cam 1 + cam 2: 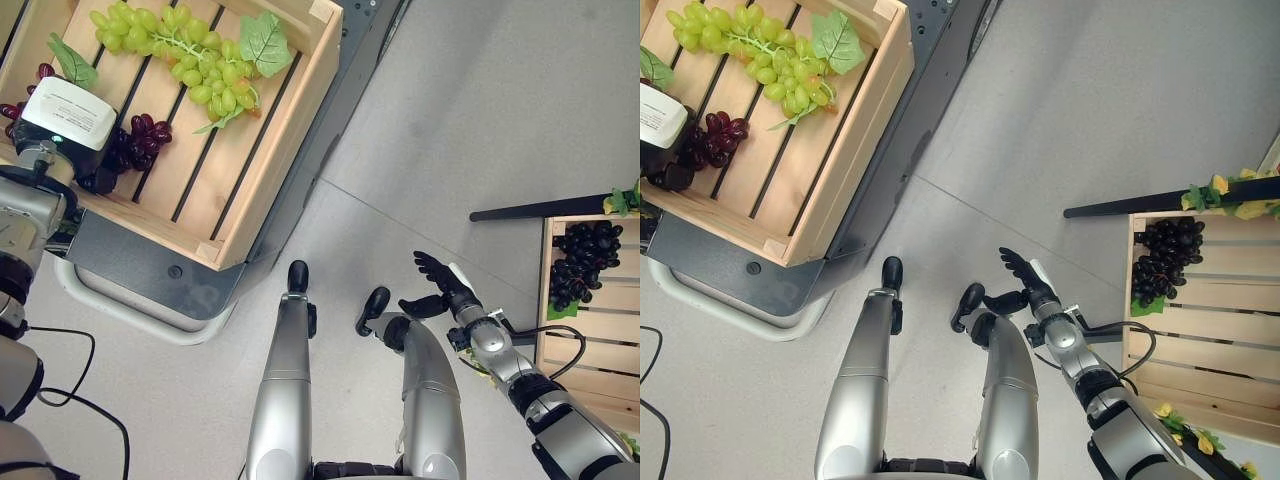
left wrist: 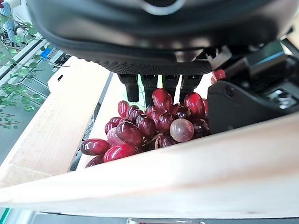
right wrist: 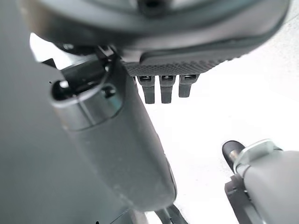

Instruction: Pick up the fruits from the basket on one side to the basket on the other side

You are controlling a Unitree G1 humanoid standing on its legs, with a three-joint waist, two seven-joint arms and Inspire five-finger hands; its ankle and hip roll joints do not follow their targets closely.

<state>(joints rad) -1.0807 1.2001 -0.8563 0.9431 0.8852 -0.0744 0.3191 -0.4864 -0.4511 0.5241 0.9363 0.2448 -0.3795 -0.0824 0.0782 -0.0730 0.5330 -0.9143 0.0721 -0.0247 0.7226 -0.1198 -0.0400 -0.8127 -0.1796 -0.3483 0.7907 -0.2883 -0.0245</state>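
Left wrist view shows my left hand (image 2: 159,86) inside the wooden crate (image 1: 290,150), its fingers reaching down onto the red grapes (image 2: 149,126); if they grip the bunch, I cannot tell. Green grapes (image 1: 185,55) lie near. My right hand (image 1: 440,280) hangs with relaxed fingers, holding nothing, beside the other crate (image 1: 590,350) with black grapes (image 1: 585,260).

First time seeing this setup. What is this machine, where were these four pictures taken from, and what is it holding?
It is a two-armed humanoid robot. Two pictures look down from its head; the other two look along each wrist. On its left, a wooden crate holds green grapes and red grapes. The left hand reaches down onto the red bunch; whether it grips yet is unclear. The right hand hangs open over the floor, holding nothing. On its right, another crate holds black grapes.
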